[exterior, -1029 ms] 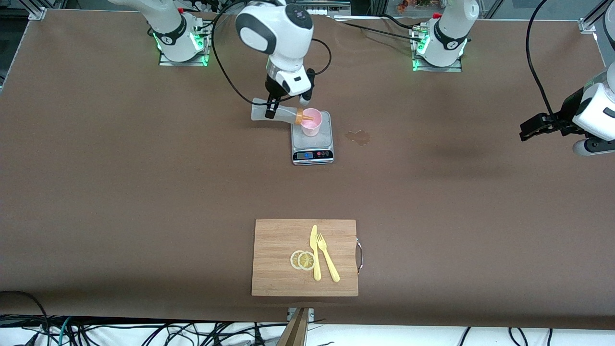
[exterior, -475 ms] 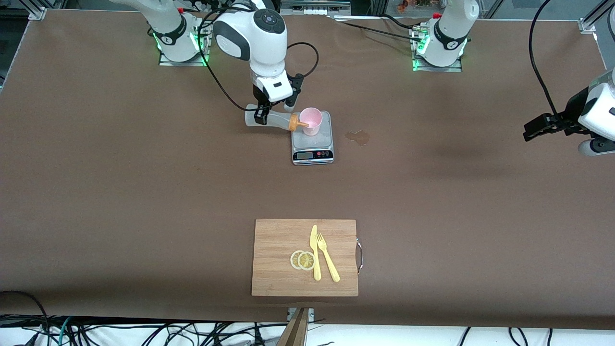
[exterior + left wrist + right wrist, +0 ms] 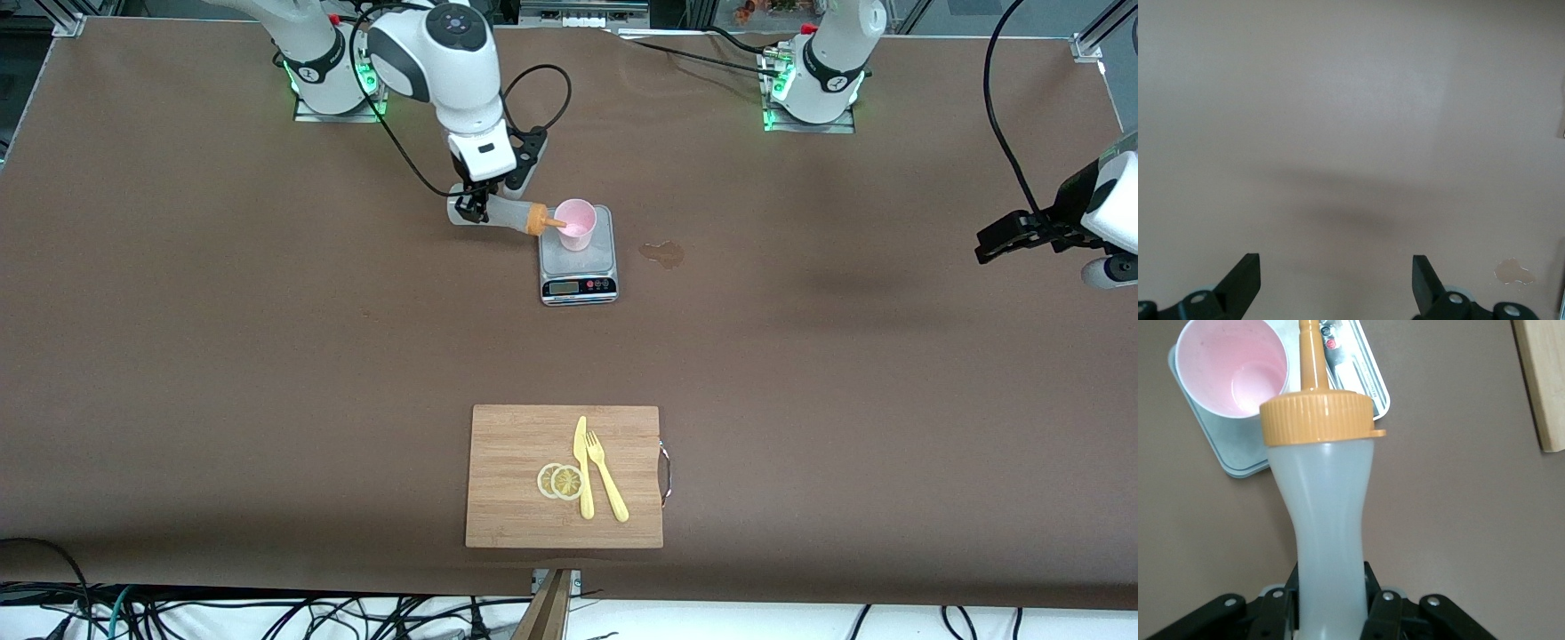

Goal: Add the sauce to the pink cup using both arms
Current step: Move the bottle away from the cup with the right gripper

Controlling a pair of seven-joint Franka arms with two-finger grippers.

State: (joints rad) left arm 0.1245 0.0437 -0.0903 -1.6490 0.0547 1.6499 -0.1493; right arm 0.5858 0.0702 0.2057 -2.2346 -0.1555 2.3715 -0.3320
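The pink cup (image 3: pixel 575 224) (image 3: pixel 1231 367) stands upright on a small kitchen scale (image 3: pixel 578 267). My right gripper (image 3: pixel 471 206) (image 3: pixel 1331 607) is shut on the body of the sauce bottle (image 3: pixel 502 214) (image 3: pixel 1328 513). The whitish bottle lies almost level in the air. Its orange nozzle (image 3: pixel 1313 353) points along the cup's outside, beside the rim and over the scale. My left gripper (image 3: pixel 1005 240) (image 3: pixel 1336 280) hangs open and empty over bare table at the left arm's end, where the arm waits.
A wet stain (image 3: pixel 662 254) (image 3: pixel 1513 272) marks the table beside the scale, toward the left arm's end. A wooden cutting board (image 3: pixel 516 476) with lemon slices (image 3: pixel 560 481), a yellow knife and a fork lies nearer the front camera.
The right arm has moved only slightly with the bottle. The nozzle has come off the cup's rim to beside the cup. The left gripper has drifted slightly outward.
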